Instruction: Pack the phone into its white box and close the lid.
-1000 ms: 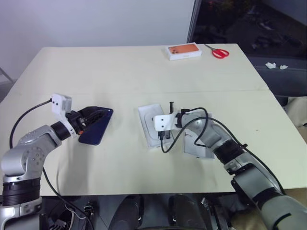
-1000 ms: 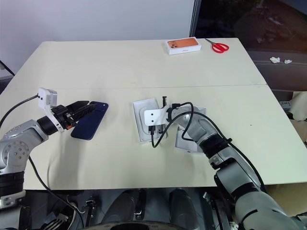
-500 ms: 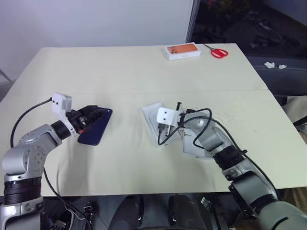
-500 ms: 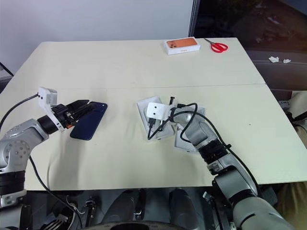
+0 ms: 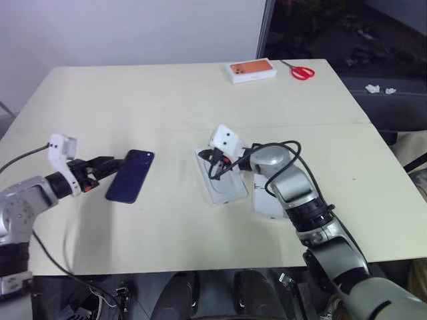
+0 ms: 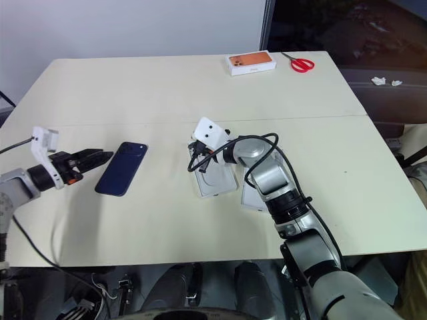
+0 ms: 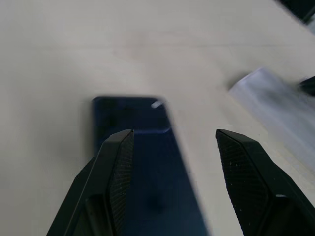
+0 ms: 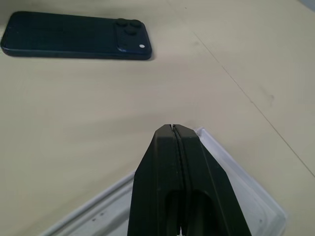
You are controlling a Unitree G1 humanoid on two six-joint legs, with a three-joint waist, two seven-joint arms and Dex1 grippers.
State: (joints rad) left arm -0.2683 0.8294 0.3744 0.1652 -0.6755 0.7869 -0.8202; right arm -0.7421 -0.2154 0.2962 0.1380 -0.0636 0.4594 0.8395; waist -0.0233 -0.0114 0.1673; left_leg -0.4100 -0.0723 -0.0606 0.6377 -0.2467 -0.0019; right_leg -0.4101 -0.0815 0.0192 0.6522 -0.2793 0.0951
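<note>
The phone (image 5: 130, 176) lies flat on the table, back up, its lens cluster at the far end; it also shows as the phone (image 8: 74, 42). My left gripper (image 5: 113, 161) hovers just left of it, open, with nothing held; its fingers (image 7: 120, 162) frame the phone's near end. My right gripper (image 8: 172, 129) is shut and empty, above the corner of a white insert (image 5: 223, 187) with a rounded recess. A second white cardboard piece (image 5: 268, 204) lies partly under my right forearm; I cannot tell whether it is the box or the lid.
A small box with an orange phone picture (image 5: 252, 70) and red scissors (image 5: 301, 71) sit at the table's far edge. A seam (image 5: 133, 128) crosses the tabletop. Open table lies between the phone and the white pieces.
My left gripper has drawn back to the left, off the phone, which stays on the table. My right gripper has risen and rolled over the white insert, which turned slightly.
</note>
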